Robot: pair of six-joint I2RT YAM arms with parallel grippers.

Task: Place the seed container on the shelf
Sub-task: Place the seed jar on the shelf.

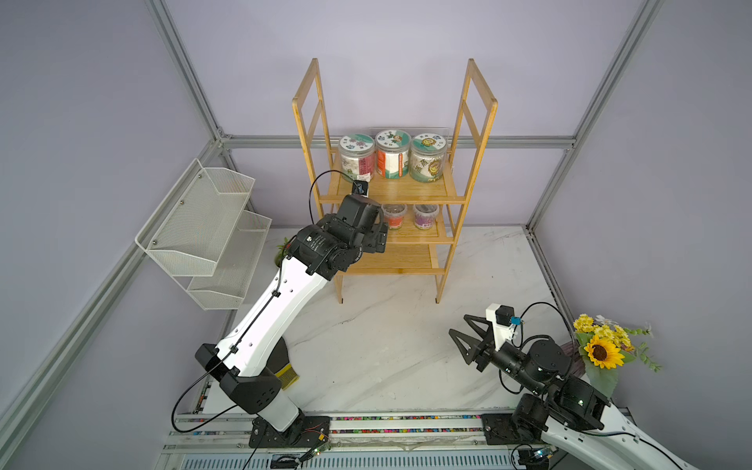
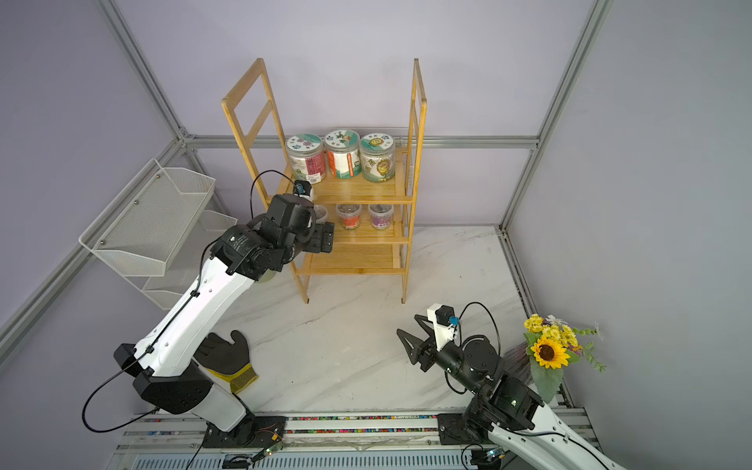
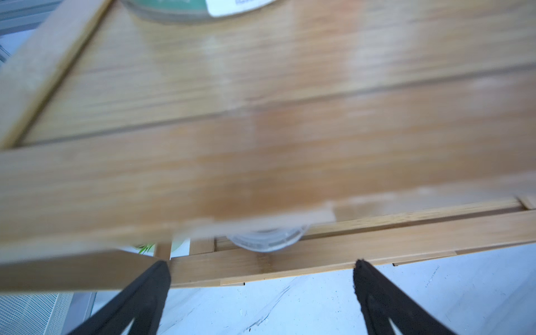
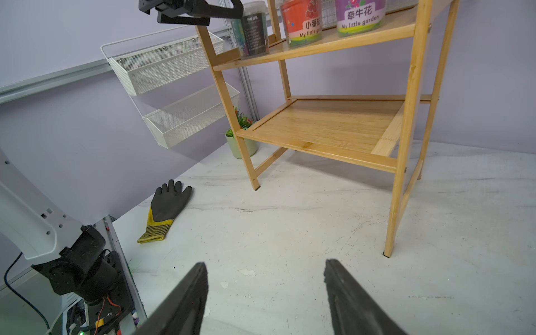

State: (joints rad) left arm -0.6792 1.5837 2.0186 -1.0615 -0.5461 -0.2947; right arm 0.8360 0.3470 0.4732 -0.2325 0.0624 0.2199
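The shelf (image 1: 407, 191) (image 2: 358, 189) is a light-brown bamboo rack standing at the back of the marble table. A seed container (image 4: 251, 29) with a dark label stands at the left end of its middle tier. My left gripper half hides it in a top view (image 2: 321, 212), and its clear rim (image 3: 266, 242) shows in the left wrist view. My left gripper (image 1: 380, 240) (image 3: 261, 262) hovers open at that tier's front edge, just short of the container, with nothing between its fingers. My right gripper (image 1: 460, 325) (image 4: 265, 262) is open and empty, low over the table at the front right.
Three big jars (image 1: 392, 154) stand on the top tier. A red pot (image 1: 394, 215) and a purple pot (image 1: 425, 215) share the middle tier. A white wire basket (image 1: 203, 228) hangs on the left wall. A glove (image 2: 228, 358), a small potted plant (image 4: 242, 139) and a sunflower bouquet (image 1: 602, 350) stand around.
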